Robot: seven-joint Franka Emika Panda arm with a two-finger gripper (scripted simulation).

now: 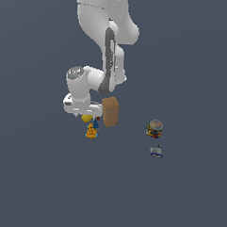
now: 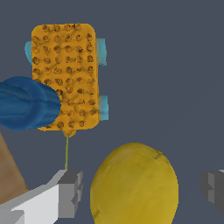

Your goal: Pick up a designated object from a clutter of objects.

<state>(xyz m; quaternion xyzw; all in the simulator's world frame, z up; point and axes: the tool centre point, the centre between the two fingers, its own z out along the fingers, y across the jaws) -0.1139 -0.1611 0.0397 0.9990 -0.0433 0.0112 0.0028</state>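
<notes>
The designated object, a small plain yellow lump (image 2: 134,183), lies between my two grey fingertips (image 2: 70,192), with a gap on each side. My gripper (image 2: 142,190) is open around it and does not touch it. In the exterior view the gripper (image 1: 86,117) hangs low over the yellow lump (image 1: 87,118), which peeks out just under the hand. Of the clutter of objects, the orange figure with blue parts (image 2: 65,74) lies just beyond the lump, and in the exterior view the figure (image 1: 91,131) sits right in front of it.
A tan box (image 1: 110,111) stands upright close beside the hand, on the exterior view's right; its edge (image 2: 8,179) shows in the wrist view. A multicoloured round jar (image 1: 154,129) and a tiny grey-blue piece (image 1: 156,152) sit farther right.
</notes>
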